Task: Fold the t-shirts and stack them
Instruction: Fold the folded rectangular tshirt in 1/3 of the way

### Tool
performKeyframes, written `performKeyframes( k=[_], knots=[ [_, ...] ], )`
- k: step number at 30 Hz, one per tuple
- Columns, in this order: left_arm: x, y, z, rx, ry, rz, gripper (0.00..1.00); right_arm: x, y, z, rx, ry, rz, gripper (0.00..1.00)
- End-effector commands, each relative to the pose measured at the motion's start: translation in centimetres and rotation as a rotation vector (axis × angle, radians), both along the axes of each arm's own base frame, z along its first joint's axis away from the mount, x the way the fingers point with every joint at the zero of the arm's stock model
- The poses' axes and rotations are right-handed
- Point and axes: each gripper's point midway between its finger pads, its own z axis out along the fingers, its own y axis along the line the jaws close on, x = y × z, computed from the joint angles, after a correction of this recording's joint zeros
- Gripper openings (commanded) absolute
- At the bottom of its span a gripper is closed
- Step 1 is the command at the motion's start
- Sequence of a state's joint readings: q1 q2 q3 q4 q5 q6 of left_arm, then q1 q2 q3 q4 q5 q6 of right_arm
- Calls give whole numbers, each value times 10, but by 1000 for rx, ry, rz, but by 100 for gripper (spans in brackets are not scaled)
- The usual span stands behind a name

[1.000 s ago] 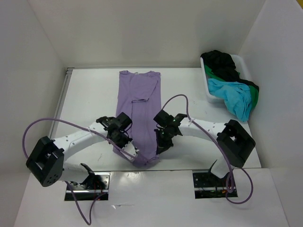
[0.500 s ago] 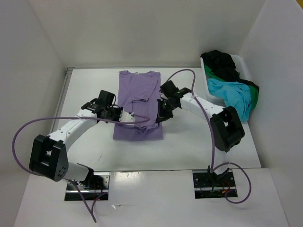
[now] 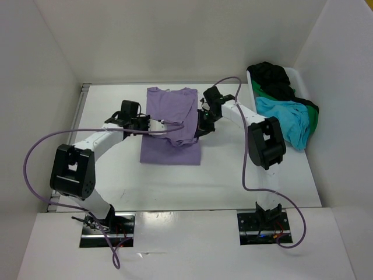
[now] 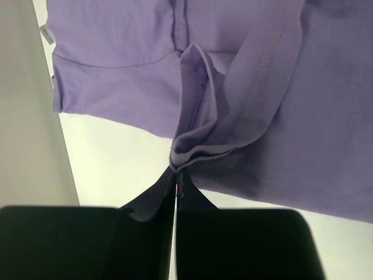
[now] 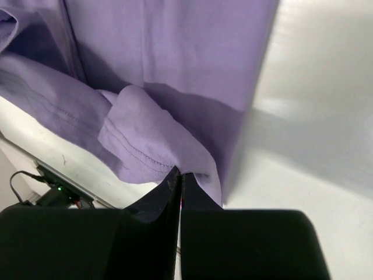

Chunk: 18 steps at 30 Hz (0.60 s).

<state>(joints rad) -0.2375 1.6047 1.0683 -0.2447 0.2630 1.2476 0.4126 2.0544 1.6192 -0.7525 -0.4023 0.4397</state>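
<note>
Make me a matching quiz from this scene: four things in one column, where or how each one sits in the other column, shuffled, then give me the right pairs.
Things:
1. purple shirt
2. turquoise shirt
3. black shirt
4. bin

Places or states:
A. heaped at the bin's far end
B. white, at the right edge of the table
C. laid out mid-table, near hem lifted and doubled over
D. spilling over the bin's near end

Pairs: 1-C, 2-D, 3-A, 4-B
</note>
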Motion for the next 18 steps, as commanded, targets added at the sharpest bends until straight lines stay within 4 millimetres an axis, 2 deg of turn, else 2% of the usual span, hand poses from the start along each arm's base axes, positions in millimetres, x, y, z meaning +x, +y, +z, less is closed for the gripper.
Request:
performKeyframes(
  k=[1,2,7,8,10,12,13,14,16,17,18],
  knots=[
    [29,-5,21,-63,-90,8,0,18,5,11,42,-23,18,0],
    [32,-6,24,-60,-108,1,0,23,8,13,54,-31,21,0],
    [39,-3,5,-66,-94,-3,0,43,1,1,59,-26,1,0],
    [41,-5,1,-74,-93,-10,0,46,2,2,59,-26,1,0],
    [43,-5,-3,-75,-97,-11,0,45,1,-11,45,1,9,0],
    [45,-8,-6,-84,-106,-18,0,48,2,-9,44,-6,17,1],
    [46,-8,-5,-91,-111,-13,0,50,-2,-16,39,8,6,1],
    [46,-8,-10,-89,-100,-12,0,50,-3,-16,39,8,6,8],
    [48,-8,-13,-90,-106,-12,1,54,-6,-16,42,-1,-5,15],
    [45,-8,-17,-89,-97,-12,3,57,-7,-16,37,-13,-8,27],
    [47,-6,-21,-81,-97,-5,5,59,-11,-16,37,-13,-17,29]
  ],
)
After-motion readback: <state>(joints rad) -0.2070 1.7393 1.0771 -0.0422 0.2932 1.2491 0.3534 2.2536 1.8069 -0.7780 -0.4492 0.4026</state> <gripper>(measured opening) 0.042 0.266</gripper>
